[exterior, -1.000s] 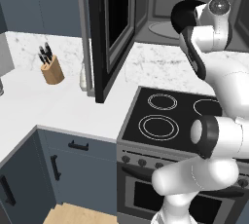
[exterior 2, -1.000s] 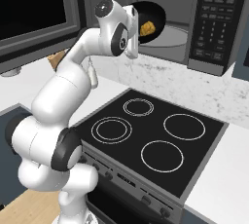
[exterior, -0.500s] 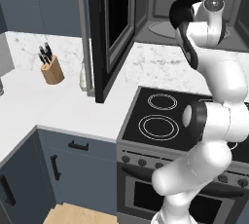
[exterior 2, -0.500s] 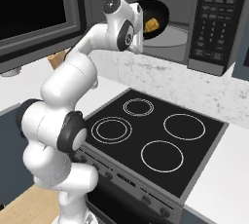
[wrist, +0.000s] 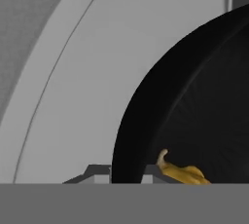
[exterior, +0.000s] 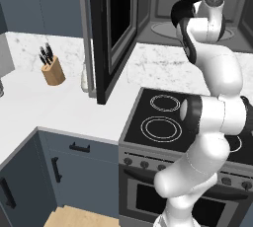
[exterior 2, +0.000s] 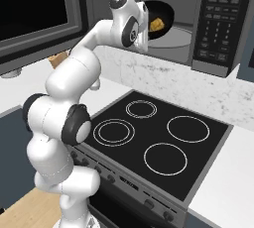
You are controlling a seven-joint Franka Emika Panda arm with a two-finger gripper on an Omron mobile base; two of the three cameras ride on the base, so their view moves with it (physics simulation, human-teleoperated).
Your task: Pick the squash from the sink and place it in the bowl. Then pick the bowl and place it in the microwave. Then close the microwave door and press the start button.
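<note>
Nearest lies the black glass stovetop [exterior 2: 158, 138] with its four white burner rings, the white arm rising over its left side. Up at the far end, the two-finger gripper [wrist: 127, 172] is closed on the near rim of the round, glossy black bowl [exterior 2: 159, 19], one dark finger each side of the wall. The small yellow-orange squash [exterior 2: 157, 24] sits inside the bowl. Bowl and squash hang over the light-grey turntable [wrist: 82, 72] in the open built-in microwave [exterior 2: 218, 24], whose wide black door [exterior: 116, 28] stands swung out to the left.
</note>
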